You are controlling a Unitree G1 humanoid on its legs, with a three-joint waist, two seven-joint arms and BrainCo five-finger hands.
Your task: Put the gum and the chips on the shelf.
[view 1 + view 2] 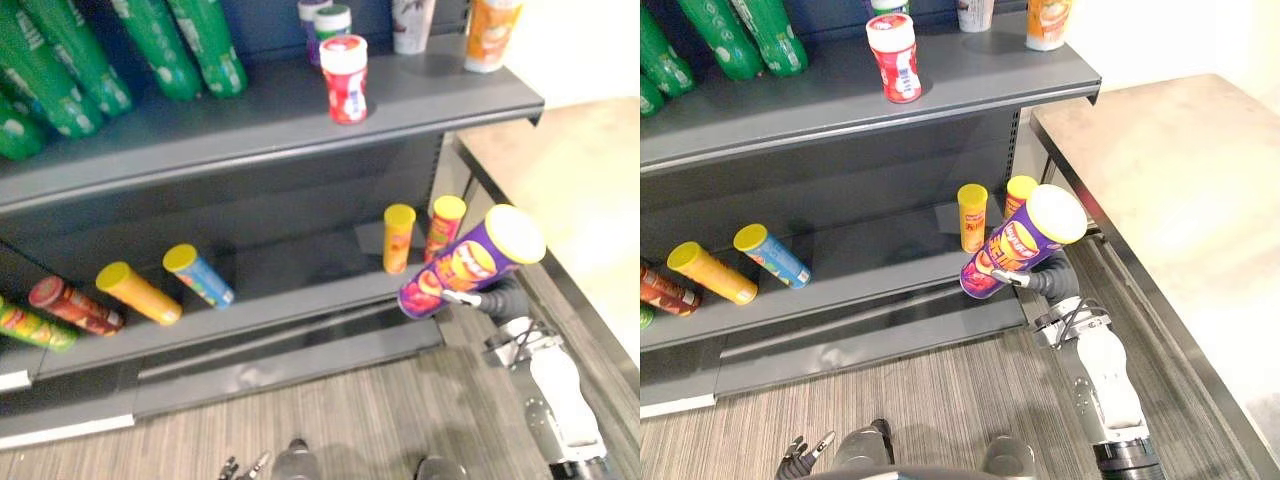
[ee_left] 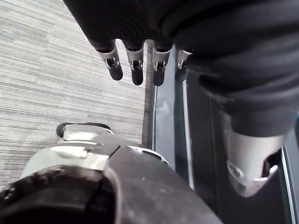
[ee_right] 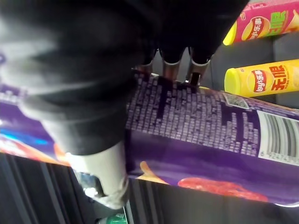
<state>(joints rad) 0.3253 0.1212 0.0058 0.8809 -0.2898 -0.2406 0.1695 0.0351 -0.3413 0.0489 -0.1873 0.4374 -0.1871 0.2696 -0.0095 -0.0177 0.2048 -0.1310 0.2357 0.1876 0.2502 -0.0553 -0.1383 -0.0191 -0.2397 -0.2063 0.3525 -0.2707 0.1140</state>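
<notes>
The right hand (image 1: 1055,285), fingers curled round the tilted purple chips can with cream lid (image 1: 1025,243), holds it near the small yellow can (image 1: 972,216) and small pink-red can (image 1: 1018,190) upright on the dark lower shelf (image 1: 870,272); pushing in at this tilt could topple them. The red gum bottle with white cap (image 1: 345,78) stands on the grey upper shelf (image 1: 430,95); the left hand (image 2: 135,70) hangs with its fingers slack

The right arm (image 1: 1102,385) has a smooth silver-grey shell, with a dark band at its lower end and a bare metal bracket at the wrist. The right hand (image 1: 1052,283) and the left hand (image 2: 196,32) each wear a dark ribbed cover. The left hand's fingers (image 2: 135,65) are silver with dark tips, and its thumb (image 2: 250,158) is silver too.
</notes>
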